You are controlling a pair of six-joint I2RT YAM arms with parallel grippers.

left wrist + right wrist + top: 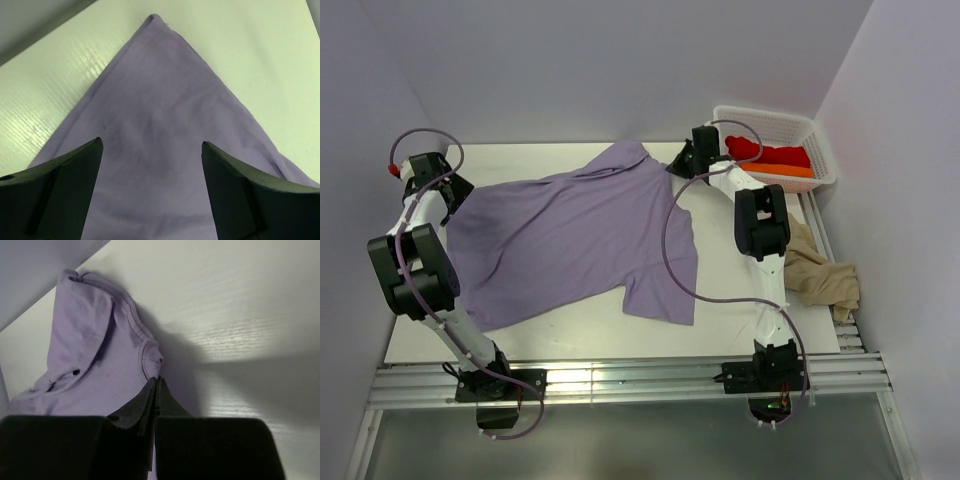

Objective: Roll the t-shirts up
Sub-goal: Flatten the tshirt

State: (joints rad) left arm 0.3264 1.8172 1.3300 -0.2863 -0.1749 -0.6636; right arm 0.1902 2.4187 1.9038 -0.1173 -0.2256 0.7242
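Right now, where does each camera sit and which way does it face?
Top external: above and behind the robot, looking down on the table; the left arm and right arm show with their bases, and the lavender t-shirt lies between them.
Left wrist: on the left arm, looking down between the open left pincer at a corner of that shirt.
Right wrist: on the right arm, looking along the shut right pincer, which pinches the shirt's edge.
Shared: all three see the lavender t-shirt; only the top view shows the basket.

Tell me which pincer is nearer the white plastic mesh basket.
Right. The right pincer sits left of the white plastic mesh basket, pinching the collar of the lavender cloth t-shirt; the left pincer hangs open across the table, over the shirt's far corner.
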